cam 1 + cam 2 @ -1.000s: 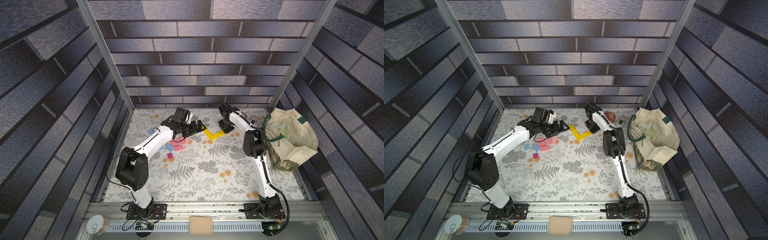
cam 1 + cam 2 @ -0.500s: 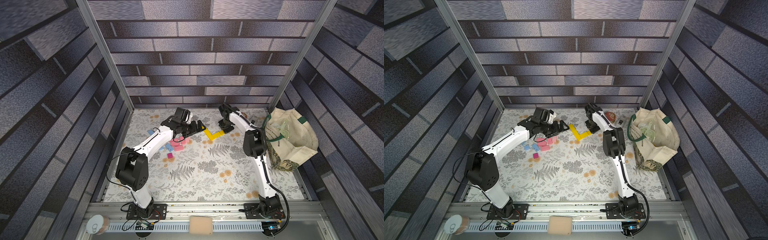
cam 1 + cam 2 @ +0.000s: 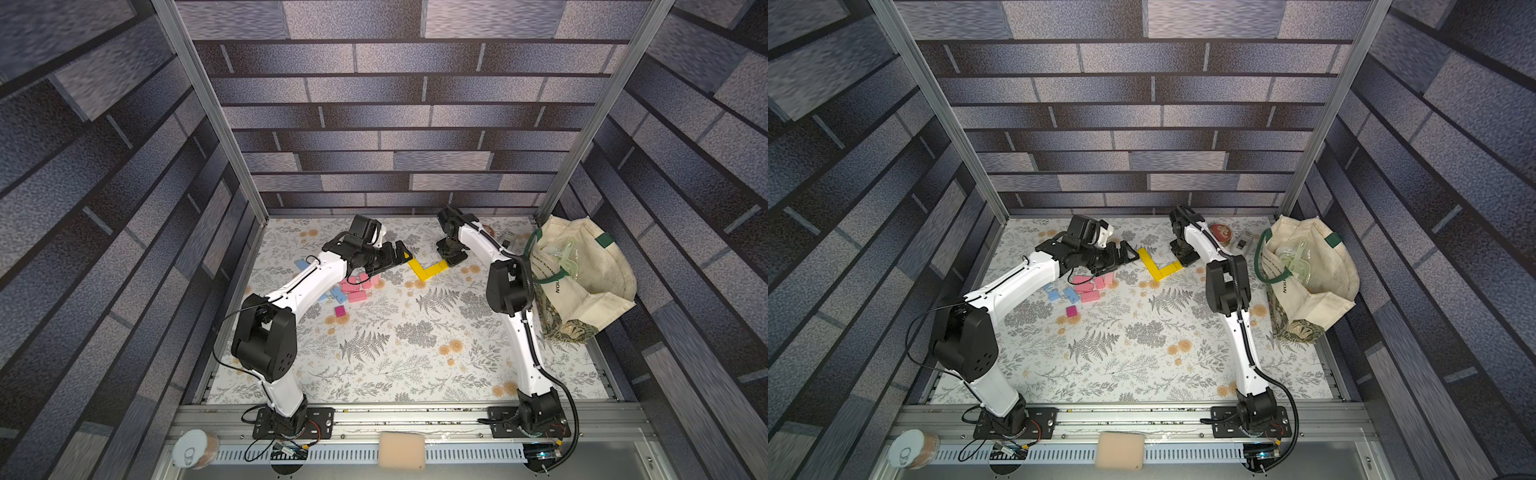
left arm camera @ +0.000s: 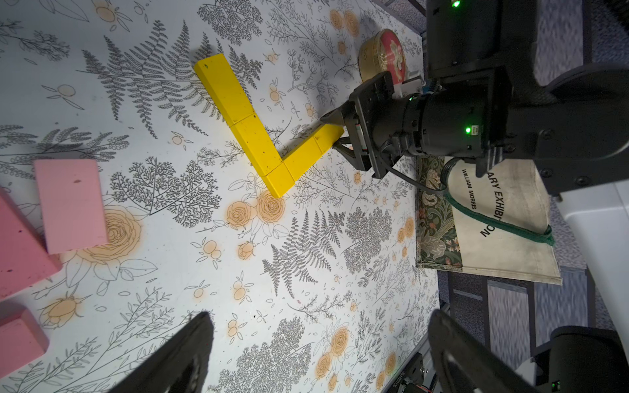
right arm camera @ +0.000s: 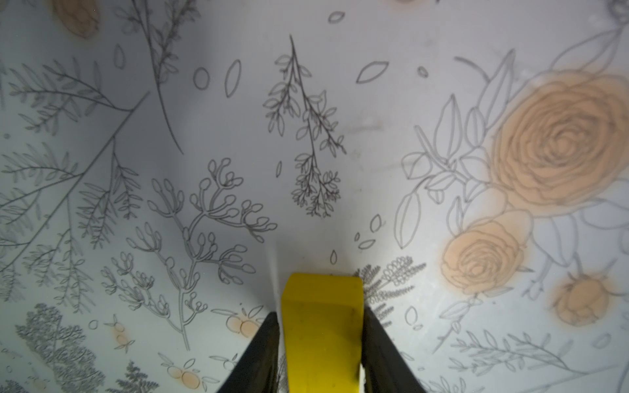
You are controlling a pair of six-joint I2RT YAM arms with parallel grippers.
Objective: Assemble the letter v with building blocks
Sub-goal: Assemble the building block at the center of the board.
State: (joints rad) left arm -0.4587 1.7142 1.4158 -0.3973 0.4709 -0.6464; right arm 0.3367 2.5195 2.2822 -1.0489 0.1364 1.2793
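Floral tabletop point(image 3: 415, 353): one magenta cube point(image 3: 340, 311)

The cream tote bag point(image 4: 510, 262) reads "WILLIAM MORRIS" and, partly cut off, "ARY EXHIBIT".

Top pair o'head, wrist cams share yellow blocks point(image 4: 258, 136)

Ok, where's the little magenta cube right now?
In both top views the magenta cube sits alone on the floral mat, on the robot's left side, nearer the robot than the pink bricks.
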